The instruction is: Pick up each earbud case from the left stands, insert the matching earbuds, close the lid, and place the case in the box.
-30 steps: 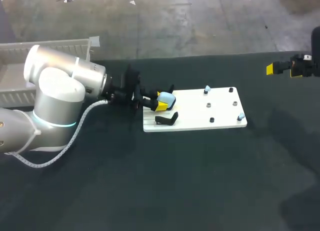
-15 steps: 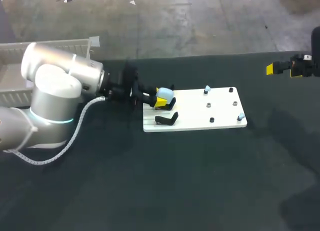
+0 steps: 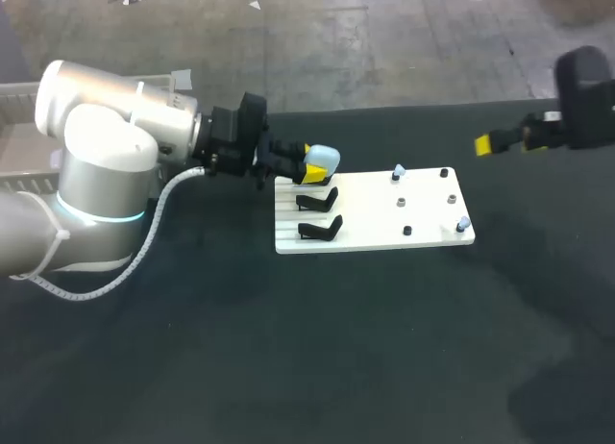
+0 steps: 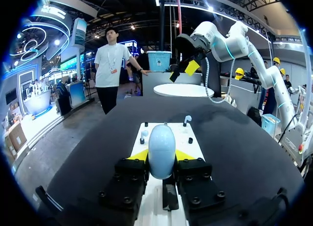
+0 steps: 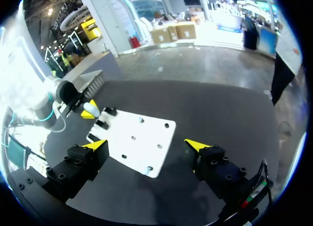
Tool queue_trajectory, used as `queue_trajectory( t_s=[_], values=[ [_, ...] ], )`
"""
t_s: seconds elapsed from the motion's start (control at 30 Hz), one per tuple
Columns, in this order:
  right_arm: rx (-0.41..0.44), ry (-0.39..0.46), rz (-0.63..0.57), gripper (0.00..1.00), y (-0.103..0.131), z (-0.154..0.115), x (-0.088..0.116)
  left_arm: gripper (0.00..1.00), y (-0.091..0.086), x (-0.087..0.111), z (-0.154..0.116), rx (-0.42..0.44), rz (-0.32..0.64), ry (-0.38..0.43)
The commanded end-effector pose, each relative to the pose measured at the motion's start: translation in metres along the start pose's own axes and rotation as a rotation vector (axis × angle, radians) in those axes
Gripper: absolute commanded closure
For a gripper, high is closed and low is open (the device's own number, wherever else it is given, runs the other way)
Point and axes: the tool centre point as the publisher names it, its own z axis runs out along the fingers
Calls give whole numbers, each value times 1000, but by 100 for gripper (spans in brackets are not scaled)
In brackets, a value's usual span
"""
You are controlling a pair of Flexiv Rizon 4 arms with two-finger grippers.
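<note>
My left gripper [image 3: 312,173] is shut on a light-blue earbud case [image 3: 323,159], held just above the left end of the white board [image 3: 375,213]. In the left wrist view the case [image 4: 162,150] stands upright between the yellow fingertips [image 4: 139,155]. Three black stands [image 3: 319,200] [image 3: 321,230] sit bare below it. Pale earbuds [image 3: 398,172] [image 3: 462,223] rest on pegs at the board's right part. My right gripper [image 3: 500,141] hangs open beyond the board's right end, nothing in it. The right wrist view has its gripper [image 5: 146,145] wide open over the board [image 5: 139,138], the case [image 5: 90,108] far ahead.
A white box [image 3: 159,82] lies at the table's back left, mostly hidden behind my left arm [image 3: 96,175]. Small black and grey pegs [image 3: 406,231] dot the board. Dark tabletop [image 3: 336,348] spreads in front of the board.
My left gripper has lifted the case up off the middle stand. My right arm has come in leftward, closer to the board.
</note>
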Motion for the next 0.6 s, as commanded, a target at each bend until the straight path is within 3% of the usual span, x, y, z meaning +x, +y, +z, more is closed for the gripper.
queue_trajectory(
  t_s=[0.03, 0.33, 0.6],
  values=[
    [-75, 37, -32, 0, 13, 37, -12, 100, -1, -14, 12, -19, 13, 13],
    [-164, 78, -77, 0, 45, 68, -17, 100, 5, -38, 33, -14, 52, -24],
    [-207, 104, -110, 0, 63, 85, -19, 100, -3, -46, 44, 5, 83, -36]
  ],
)
